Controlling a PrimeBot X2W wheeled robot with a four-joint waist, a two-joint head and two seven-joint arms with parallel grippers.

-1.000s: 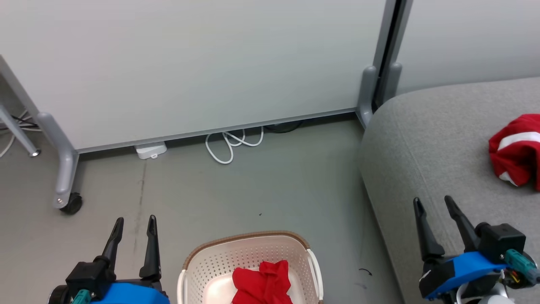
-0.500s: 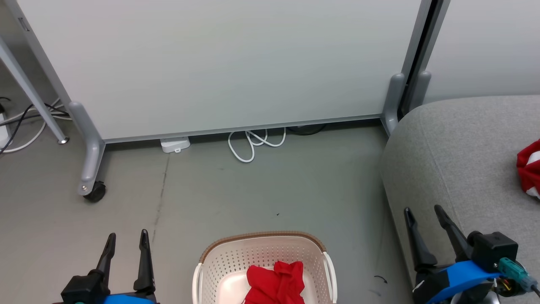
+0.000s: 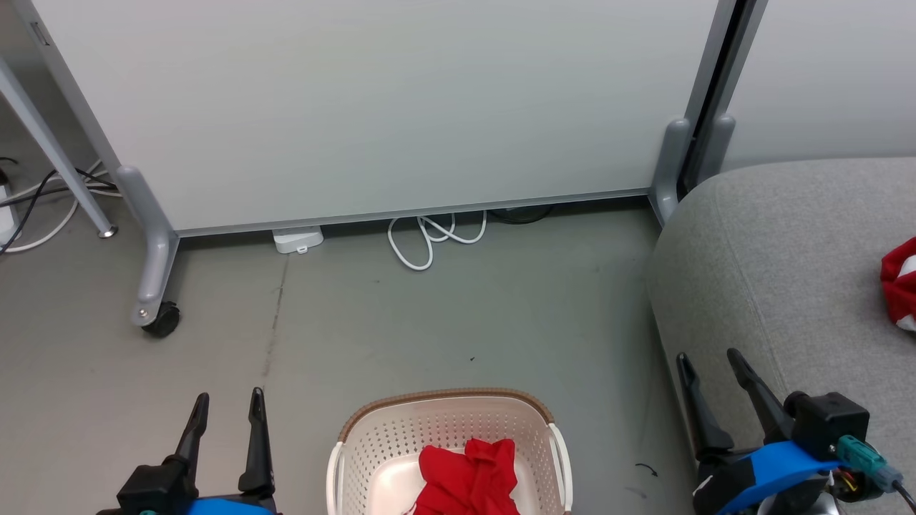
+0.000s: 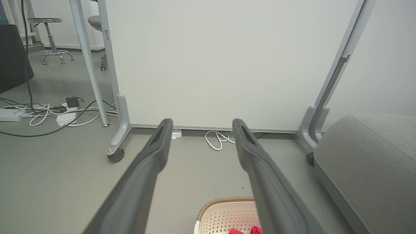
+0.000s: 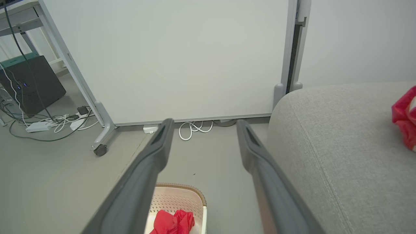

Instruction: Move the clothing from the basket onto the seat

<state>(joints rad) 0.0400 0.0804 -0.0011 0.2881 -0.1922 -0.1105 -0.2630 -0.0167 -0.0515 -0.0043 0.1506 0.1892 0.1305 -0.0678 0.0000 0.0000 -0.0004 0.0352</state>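
**Red garment** (image 3: 469, 479): lies crumpled in the basket (image 3: 444, 395), toward its right side, with bare white bottom showing to its left. **Second garment** (image 3: 903, 286): already on the seat (image 3: 787, 243), at the far right edge of the head view. Task judged half done.

**Basket:** stands on the floor (image 3: 444, 322) between the two claws, near the seat's rounded end but apart from it.

**Left claw** (image 3: 229, 395): fingers spread, holding nothing, raised over floor left of the basket.
**Right claw** (image 3: 707, 354): fingers spread, holding nothing, at the seat's near edge.

**Step in hand, as judged:** reach for the garment in the basket.
- Come down from above, inside the rim, fingers wide.
- Close on the raised folds at the middle of the heap rather than a loose edge, so the whole piece lifts.
- Lift clear of the rim before swinging right to the seat.
- The right claw would have the shorter carry.

**Surroundings:** a wheeled partition (image 3: 393, 107) stands behind, its caster (image 3: 161, 320) at the left. A coiled white cable (image 3: 429, 243) and a small white box (image 3: 297, 239) lie at its foot. All are well apart from the basket.

**Obstructions:** only the basket wall and rim. A snagged fold could drag or tip the basket.
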